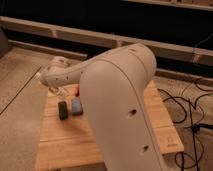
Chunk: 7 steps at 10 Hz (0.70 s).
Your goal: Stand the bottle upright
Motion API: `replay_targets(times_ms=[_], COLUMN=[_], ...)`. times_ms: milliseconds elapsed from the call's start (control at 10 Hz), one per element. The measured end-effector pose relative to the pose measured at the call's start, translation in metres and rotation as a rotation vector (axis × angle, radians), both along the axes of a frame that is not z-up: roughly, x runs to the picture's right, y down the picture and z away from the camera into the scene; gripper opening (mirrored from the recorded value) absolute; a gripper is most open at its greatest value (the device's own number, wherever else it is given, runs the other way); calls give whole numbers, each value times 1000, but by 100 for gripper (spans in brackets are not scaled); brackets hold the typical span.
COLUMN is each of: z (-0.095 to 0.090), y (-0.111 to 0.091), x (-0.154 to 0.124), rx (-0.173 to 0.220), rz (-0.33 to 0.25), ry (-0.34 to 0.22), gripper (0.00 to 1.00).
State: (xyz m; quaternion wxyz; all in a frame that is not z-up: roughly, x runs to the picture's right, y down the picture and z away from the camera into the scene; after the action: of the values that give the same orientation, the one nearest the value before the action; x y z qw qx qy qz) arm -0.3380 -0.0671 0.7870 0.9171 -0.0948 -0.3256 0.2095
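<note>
Wooden table (65,142) largely behind arm (120,110); closed pincer (60,94) over its left end

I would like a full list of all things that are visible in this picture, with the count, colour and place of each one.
table: one, light wood, middle of the view, on the floor
dark object: one, black, on the left part of the table
blue object: one, blue, just right of the dark object
red object: one, red, behind the blue object, mostly hidden by the arm
cables: several, black, on the floor right of the table
floor: one, speckled beige, around the table
ledge: one, pale, along the dark back wall
arm: one, white, foreground, reaching left over the table
claw: one, pale, shut, over the rear left of the table, just behind the dark object
</note>
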Motion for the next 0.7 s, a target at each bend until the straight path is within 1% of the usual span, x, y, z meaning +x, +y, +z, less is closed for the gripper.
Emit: replay_targets(times_ms=[100, 300, 400, 700], z=[-11, -29, -36, -38], y=[-17, -34, -39, -37], x=[8, 15, 16, 12], rx=[51, 122, 147, 147], rz=[9, 17, 18, 14], ry=[-48, -126, -154, -163], gripper=[0, 0, 0, 0])
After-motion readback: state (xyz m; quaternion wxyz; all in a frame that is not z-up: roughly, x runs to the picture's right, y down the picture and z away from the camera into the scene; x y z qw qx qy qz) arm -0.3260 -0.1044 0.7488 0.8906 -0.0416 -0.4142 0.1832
